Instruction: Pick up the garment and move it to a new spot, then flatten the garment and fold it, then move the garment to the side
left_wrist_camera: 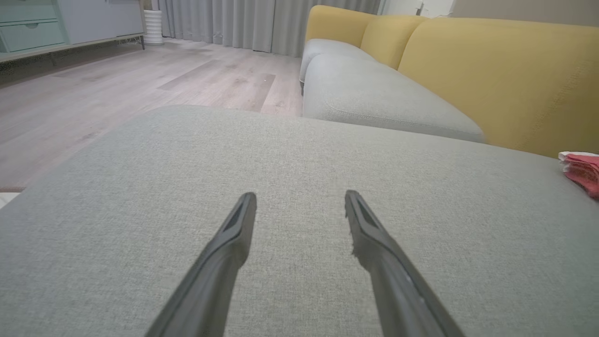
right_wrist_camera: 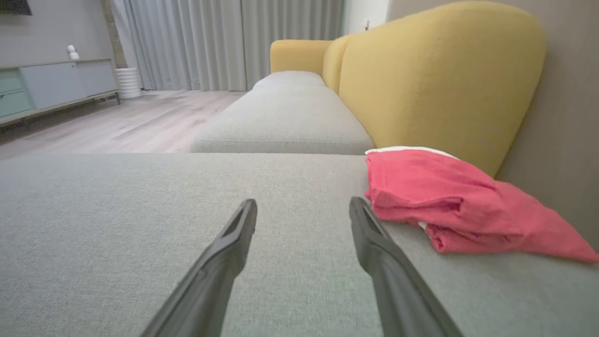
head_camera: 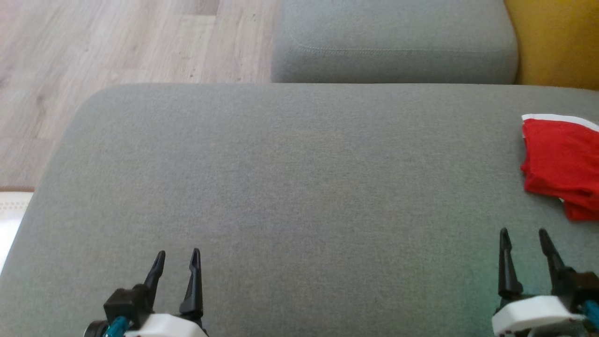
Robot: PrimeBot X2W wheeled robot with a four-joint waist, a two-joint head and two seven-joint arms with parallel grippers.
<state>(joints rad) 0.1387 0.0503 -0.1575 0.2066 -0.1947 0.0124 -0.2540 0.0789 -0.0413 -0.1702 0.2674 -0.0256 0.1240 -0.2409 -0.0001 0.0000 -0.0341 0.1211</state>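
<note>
A red garment with a white band along its far edge lies folded on the grey cushion at the right edge of the head view. The right wrist view has the garment just right of and beyond its fingers, near the yellow backrest. In the left wrist view a corner of the garment peeks in at the far right. My right gripper is open, hovering a little in front of the garment without touching it. My left gripper is open at the lower left, with nothing between its fingers.
A second grey seat cushion lies beyond the one I work on. The yellow backrest rises along the right side. Wooden floor lies to the left and beyond. A pale rug edge shows at the far left.
</note>
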